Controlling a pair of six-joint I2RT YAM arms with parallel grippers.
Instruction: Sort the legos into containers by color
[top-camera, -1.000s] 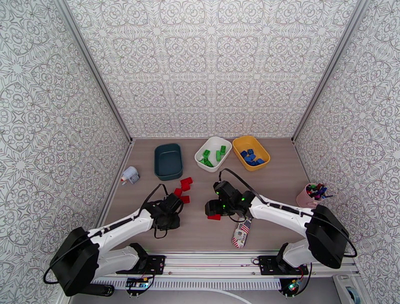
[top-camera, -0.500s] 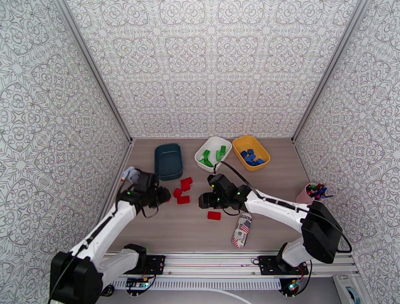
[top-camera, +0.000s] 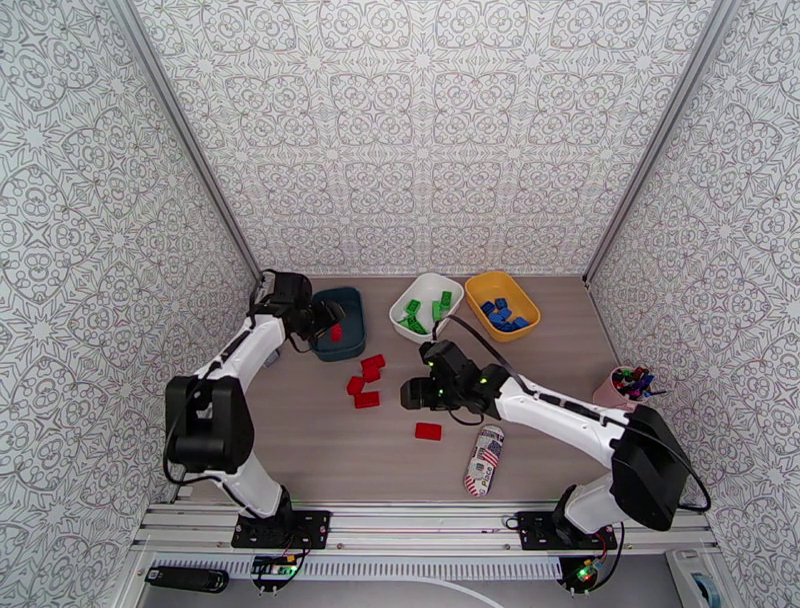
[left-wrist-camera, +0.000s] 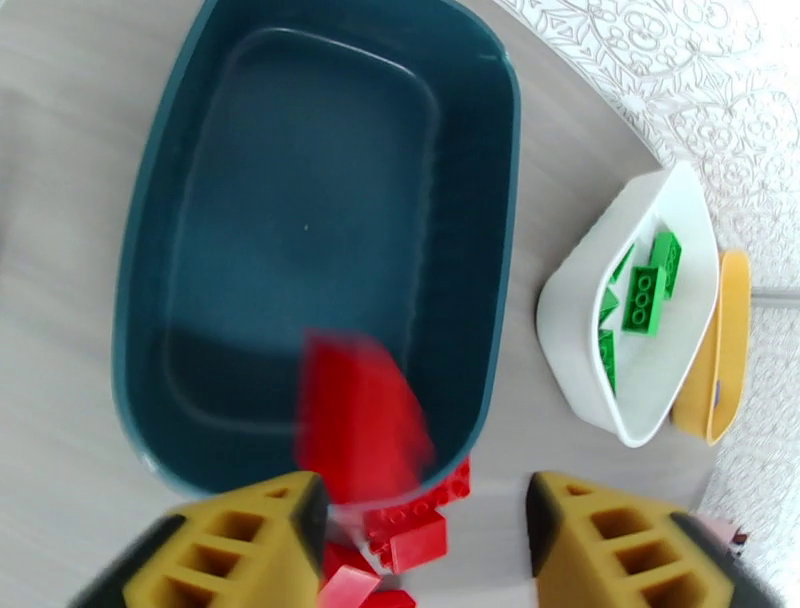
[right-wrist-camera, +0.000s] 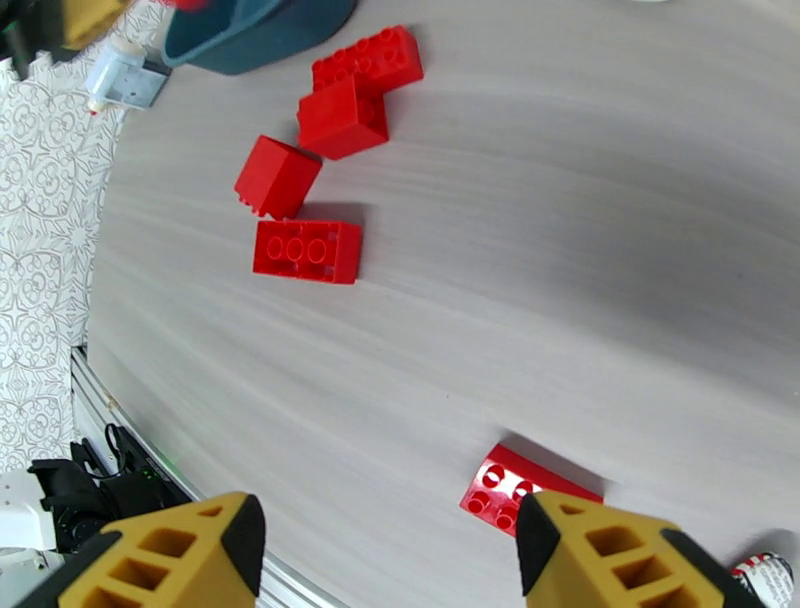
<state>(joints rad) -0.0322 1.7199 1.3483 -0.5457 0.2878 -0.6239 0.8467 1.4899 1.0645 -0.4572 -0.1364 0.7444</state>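
Observation:
My left gripper (top-camera: 326, 320) hangs open over the dark teal container (top-camera: 345, 345), and a blurred red lego (left-wrist-camera: 360, 420) is loose between its jaws and the container floor (left-wrist-camera: 300, 180). Four red legos (top-camera: 366, 382) lie grouped mid-table, and one more red lego (top-camera: 428, 431) lies nearer the front. My right gripper (top-camera: 409, 392) hovers open between them with nothing in it (right-wrist-camera: 385, 520). In the right wrist view the group (right-wrist-camera: 307, 250) lies ahead and the single red lego (right-wrist-camera: 525, 485) sits by the right finger. The white container (top-camera: 397, 312) holds green legos (top-camera: 415, 315). The yellow container (top-camera: 530, 305) holds blue legos (top-camera: 503, 314).
A printed can (top-camera: 484, 460) lies on its side near the front, right of the single red brick. A pink cup of markers (top-camera: 620, 388) stands at the right edge. A small white object (right-wrist-camera: 120, 80) sits left of the teal container. Patterned walls close three sides.
My left arm swung from the front of the table out to the teal container and opened, releasing a red brick. My right gripper lifted off the front red brick and shifted slightly back.

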